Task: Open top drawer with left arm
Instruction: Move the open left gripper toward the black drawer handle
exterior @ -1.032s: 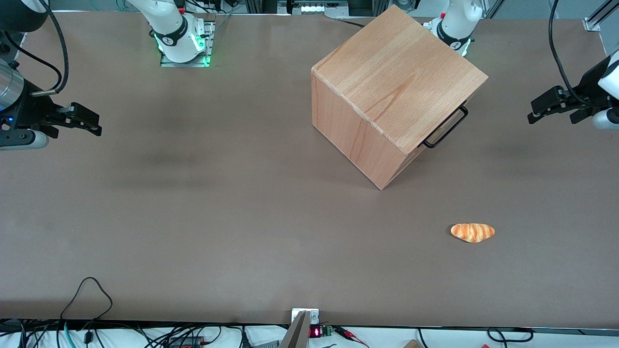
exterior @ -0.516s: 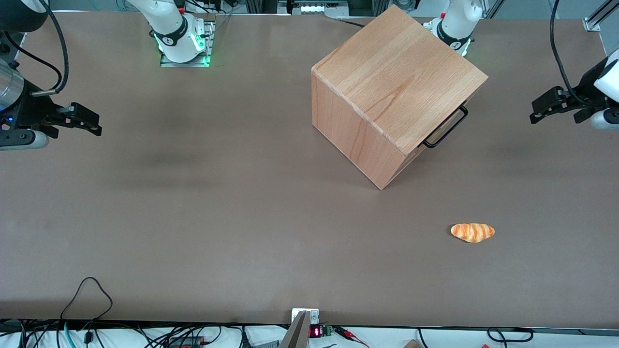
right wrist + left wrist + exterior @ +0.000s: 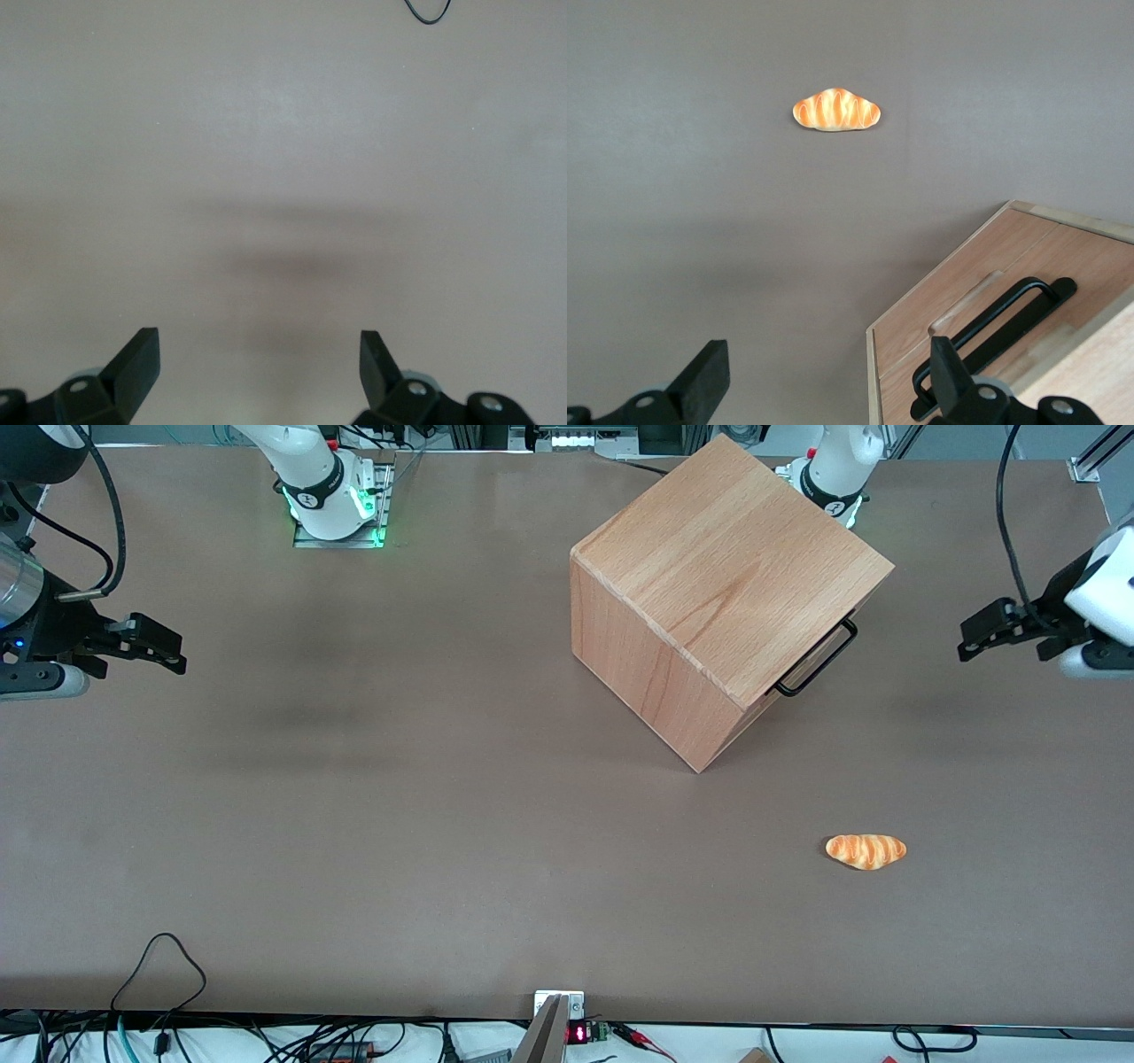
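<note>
Brown table [image 3: 354, 797], closed top drawer [image 3: 983, 305], gripper [image 3: 974, 638] spread nearby.

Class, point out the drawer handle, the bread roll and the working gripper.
drawer handle [image 3: 817, 660]: front view, middle of the black bar.
bread roll [image 3: 866, 851]: front view, middle of its crust.
left gripper [image 3: 824, 376]: left wrist view, between open fingertips.

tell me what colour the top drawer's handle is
Black, on the top drawer's handle; clearest in the left wrist view.

Hand [image 3: 824, 390] spread — handle [image 3: 992, 332], croissant [image 3: 836, 110] visible.
</note>
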You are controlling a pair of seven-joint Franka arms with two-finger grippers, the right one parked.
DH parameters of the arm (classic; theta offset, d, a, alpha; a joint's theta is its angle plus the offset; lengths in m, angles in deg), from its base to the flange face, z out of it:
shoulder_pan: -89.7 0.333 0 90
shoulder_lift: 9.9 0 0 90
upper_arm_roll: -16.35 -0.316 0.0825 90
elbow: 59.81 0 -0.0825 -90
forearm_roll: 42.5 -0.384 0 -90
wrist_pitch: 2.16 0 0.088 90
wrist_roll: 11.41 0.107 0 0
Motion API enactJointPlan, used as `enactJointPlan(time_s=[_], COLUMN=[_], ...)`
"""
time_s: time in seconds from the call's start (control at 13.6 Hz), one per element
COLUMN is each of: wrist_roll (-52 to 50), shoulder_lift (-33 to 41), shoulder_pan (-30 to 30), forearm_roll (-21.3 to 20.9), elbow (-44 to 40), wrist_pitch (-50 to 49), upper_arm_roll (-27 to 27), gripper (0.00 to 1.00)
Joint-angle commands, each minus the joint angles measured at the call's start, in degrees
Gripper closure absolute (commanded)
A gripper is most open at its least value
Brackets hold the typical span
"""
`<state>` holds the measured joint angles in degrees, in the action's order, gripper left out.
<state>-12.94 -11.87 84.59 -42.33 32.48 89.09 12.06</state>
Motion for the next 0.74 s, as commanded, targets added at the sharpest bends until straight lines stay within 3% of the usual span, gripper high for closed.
enactJointPlan(time_s=[0.0,0.44,0.66], wrist_roll=[2.0,19.5,23.5], shoulder_lift=[-1.1,-2.0,-2.2], shoulder_pan=[-0.3,-0.4,-0.3], forearm_roll=[2.7,4.4,5.0], elbow=[3.8,11.8,13.5], wrist_pitch=[2.3,10.2,10.3], upper_arm_roll=[0.2,2.2,4.1], gripper=[0.0,0.0,0.0])
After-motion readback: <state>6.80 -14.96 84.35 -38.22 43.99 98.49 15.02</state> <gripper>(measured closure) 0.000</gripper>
